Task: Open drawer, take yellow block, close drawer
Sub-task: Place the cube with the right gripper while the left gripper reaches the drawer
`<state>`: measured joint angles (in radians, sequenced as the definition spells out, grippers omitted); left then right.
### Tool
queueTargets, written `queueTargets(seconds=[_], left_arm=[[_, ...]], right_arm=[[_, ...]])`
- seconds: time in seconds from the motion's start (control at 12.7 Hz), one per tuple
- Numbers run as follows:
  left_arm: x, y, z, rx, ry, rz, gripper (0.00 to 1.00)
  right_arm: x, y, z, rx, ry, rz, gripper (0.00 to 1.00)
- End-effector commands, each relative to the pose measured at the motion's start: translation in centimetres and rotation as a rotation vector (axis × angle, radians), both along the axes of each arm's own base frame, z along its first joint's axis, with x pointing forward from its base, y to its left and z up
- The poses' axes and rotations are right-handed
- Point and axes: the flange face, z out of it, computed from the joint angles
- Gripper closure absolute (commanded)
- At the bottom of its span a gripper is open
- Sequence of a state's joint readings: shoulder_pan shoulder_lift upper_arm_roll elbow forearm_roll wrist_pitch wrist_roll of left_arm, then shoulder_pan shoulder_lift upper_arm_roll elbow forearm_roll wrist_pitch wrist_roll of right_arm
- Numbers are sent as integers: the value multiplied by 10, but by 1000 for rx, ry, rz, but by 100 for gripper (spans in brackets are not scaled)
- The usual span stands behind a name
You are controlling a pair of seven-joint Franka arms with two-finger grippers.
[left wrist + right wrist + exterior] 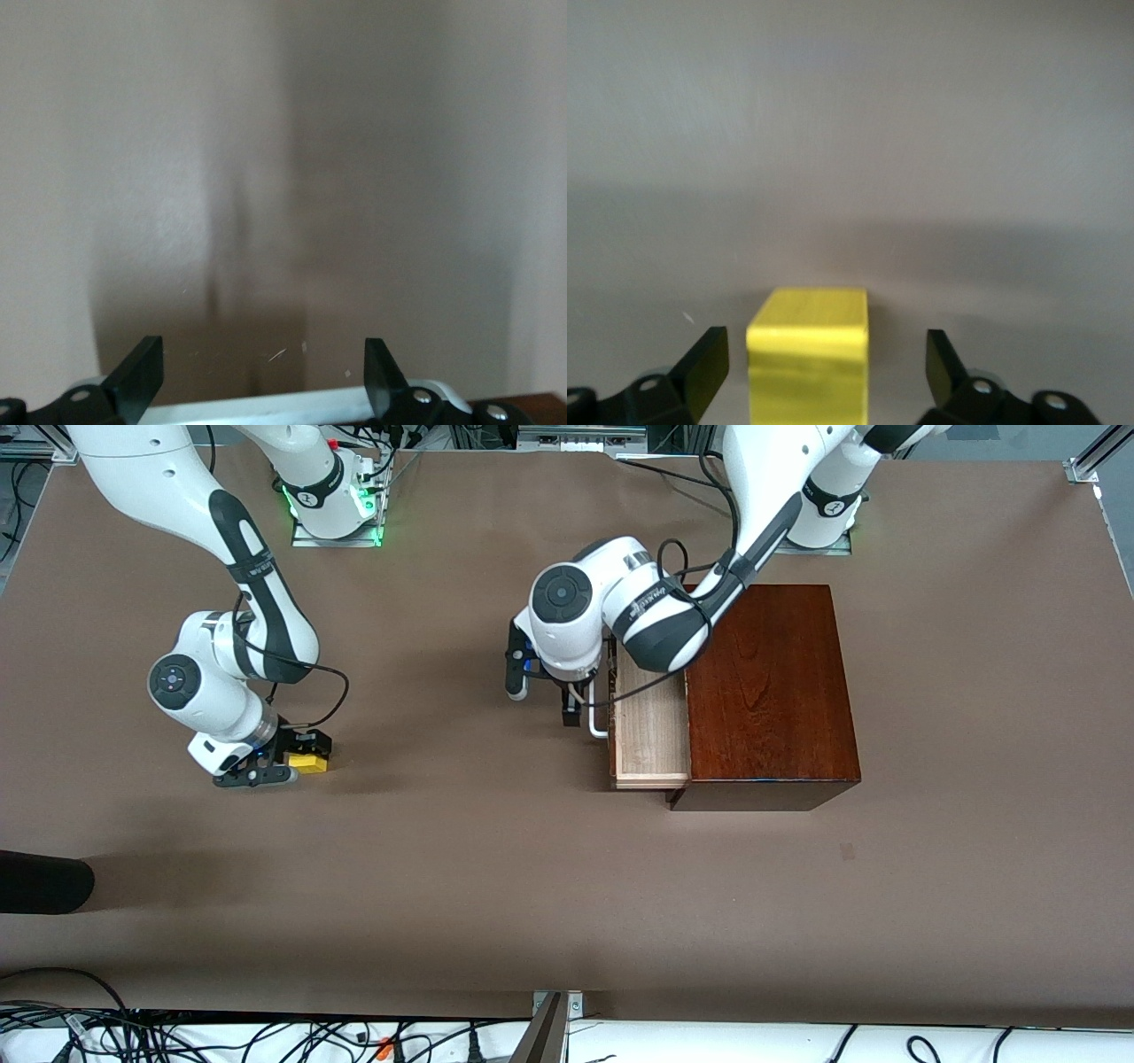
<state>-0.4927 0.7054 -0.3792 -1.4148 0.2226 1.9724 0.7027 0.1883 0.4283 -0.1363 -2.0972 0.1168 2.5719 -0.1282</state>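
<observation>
The yellow block (308, 763) (808, 354) lies on the brown table toward the right arm's end. My right gripper (288, 760) (824, 367) is low around it and open, with a gap between each finger and the block. The drawer (651, 726) stands pulled partway out of the dark wooden box (771, 691), showing its pale tray. Its white handle (595, 722) (266, 409) runs between the fingers of my left gripper (545, 695) (261, 372), which is open and not pressing on it. The left arm hides part of the drawer.
A dark rounded object (44, 881) pokes in at the table's edge, nearer to the front camera than the right gripper. Cables (266, 1036) run along the table's nearest edge. Bare brown table (443, 824) lies between the block and the drawer.
</observation>
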Motion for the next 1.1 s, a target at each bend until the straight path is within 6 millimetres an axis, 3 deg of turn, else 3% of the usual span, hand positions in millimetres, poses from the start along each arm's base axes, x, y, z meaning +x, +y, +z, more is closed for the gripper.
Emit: queueTargets(seconds=[0.0,0.16,0.31,0.47,0.63,1.02], left_arm=[[13,19,-6,18,-1,-45,0],[18,29,-7,32,17,-69,0],[26,41,-3,43,26,-57,0],[26,50,-2,79,61,-72,0],[30,59,0,97,76,-63,0],[38,78,7,119,103,-72,0]], right_arm=[[-2,-4,70,44,-9,-23,0],[-10,-2,137,69,-44,-26,0],[-23,-1,192,81,-45,-10,0],[-31,-1,228,90,-29,-1,0],[-27,-3,261,94,3,5,0],[-23,-5,321,30,32,-1,0]])
